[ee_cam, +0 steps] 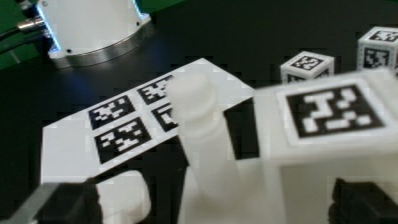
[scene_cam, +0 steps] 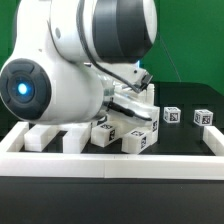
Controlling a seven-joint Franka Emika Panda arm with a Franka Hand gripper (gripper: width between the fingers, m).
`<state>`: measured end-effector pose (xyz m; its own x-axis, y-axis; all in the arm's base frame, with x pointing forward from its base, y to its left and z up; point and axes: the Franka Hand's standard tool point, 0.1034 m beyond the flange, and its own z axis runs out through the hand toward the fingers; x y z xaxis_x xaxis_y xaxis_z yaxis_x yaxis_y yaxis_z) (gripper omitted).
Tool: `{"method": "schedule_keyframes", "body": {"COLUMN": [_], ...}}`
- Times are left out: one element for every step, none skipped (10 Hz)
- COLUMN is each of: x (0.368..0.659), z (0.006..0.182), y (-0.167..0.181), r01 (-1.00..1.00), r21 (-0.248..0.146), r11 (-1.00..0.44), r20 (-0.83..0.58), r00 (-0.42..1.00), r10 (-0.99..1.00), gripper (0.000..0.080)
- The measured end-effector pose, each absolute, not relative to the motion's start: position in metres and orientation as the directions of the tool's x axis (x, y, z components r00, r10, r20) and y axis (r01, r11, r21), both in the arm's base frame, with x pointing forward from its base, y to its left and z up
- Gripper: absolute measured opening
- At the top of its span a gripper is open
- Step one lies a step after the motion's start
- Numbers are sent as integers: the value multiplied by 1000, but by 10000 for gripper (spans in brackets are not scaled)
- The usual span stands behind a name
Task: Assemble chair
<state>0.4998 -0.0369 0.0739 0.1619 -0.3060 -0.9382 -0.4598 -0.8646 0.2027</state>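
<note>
Loose white chair parts with black-and-white tags lie on the black table. In the exterior view my gripper hangs low over a cluster of them: a blocky piece and a smaller one. In the wrist view a big tagged white part fills the foreground and runs down between my dark fingers. My gripper stands open, with its fingers wide on either side of that part and gaps showing beside it. Two small tagged cubes stand farther off, toward the exterior view's right.
The marker board lies flat next to the big part. The robot's base stands beyond it. A low white border rail runs along the near edge, with two white blocks just behind it. The arm's body hides the exterior view's left.
</note>
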Motion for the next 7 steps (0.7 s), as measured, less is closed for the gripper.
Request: {"method": "schedule_keyframes", "body": {"x": [505,509,512,515,519,523,526], "z": [86,94,100,106,110,105,103], "y": [-39,-42,-43,-43,-42,-42,-43], "r01": [-465,-459,-459,-460,-461,-469,-472], "r21": [185,163,155,151,147,141,138], "r11": [-866,-873,-875,-875,-875,-872,-871], "r20": [-937,-933,-927,-924,-916,-902,-894], "r00": [183,215,237,249,271,303,319], "r10": [-299,-288,-289,-290,-296,-308,-314], "gripper": [649,649,649,649,649,649,649]}}
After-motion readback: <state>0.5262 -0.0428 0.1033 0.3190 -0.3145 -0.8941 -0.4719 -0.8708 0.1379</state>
